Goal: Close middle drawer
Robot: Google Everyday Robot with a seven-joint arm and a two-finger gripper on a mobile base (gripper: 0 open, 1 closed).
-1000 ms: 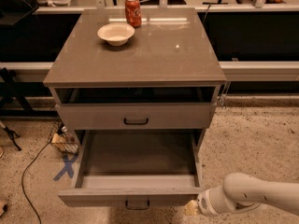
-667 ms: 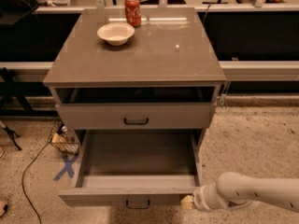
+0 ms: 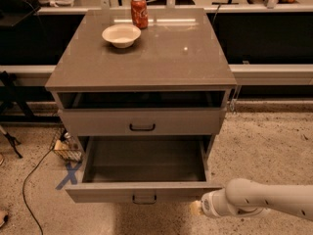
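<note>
Evidently unfinished: the middle drawer point(image 3: 144, 164) stands pulled far out. The gripper point(image 3: 197, 208) sits just beside the drawer front's right corner, and its grip state cannot be told. Most of the closing push remains.

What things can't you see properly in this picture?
Camera view:
- Lowest drawer: hidden beneath the pulled-out middle drawer.
- Contact: the end effector sits at that drawer's front right corner; touching or not is unclear.
- Arm: cut off by the right edge.
- Slot under the cabinet top: too dark.
</note>
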